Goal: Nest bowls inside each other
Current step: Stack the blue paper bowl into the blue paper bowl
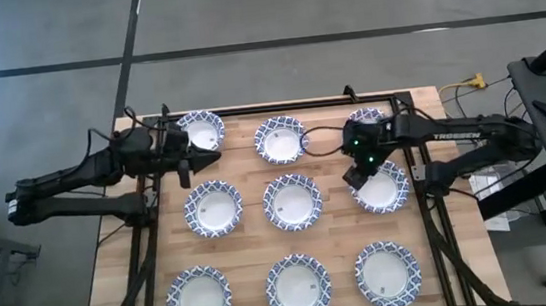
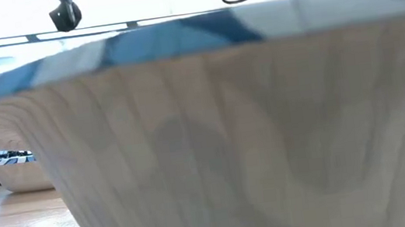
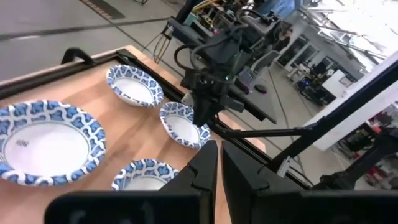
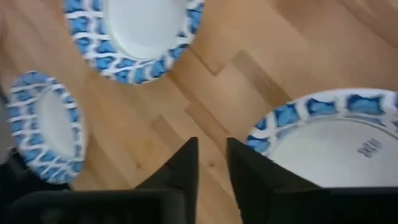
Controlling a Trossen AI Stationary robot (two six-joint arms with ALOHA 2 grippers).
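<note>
Step in hand: opening approach; judged so because all nine bowls lie singly in a three-by-three grid and none sits inside another.

Bowls, position: far row [image 1: 281,139], middle row [image 1: 292,202] and near row [image 1: 299,286] on the wooden table [image 1: 252,250], each bowl apart from its neighbours.

Right gripper [image 1: 353,178]: above the table at the left edge of the middle-right bowl [image 1: 381,187], angled down; fingers nearly pressed together with a narrow gap, holding nothing. Its wrist view shows that bowl's rim [image 4: 292,115] just beside the fingertips.

Left gripper [image 1: 215,157]: at the far-left bowl [image 1: 201,132], tip pointing right toward the far-centre bowl; fingers almost together, empty.

Next move, judged: the right fingers must spread, straddle the rim of the middle-right bowl, pinch it and lift it level before carrying it over a neighbour. The scalloped edge gives an uneven seat, so the pinch should be placed squarely.

Bowl form: round, shallow, flaring wall, scalloped rim.

Bowl finish: smooth white interior with a small mark at centre; blue-and-white lattice band around the rim; looks glazed and hard, likely slippery.

Table surface: pale butcher-block planks, matt, inside a black metal frame [image 1: 278,105].

Low view: filled by the outer wall of one near bowl [image 2: 253,138], ribbed and pale.
</note>
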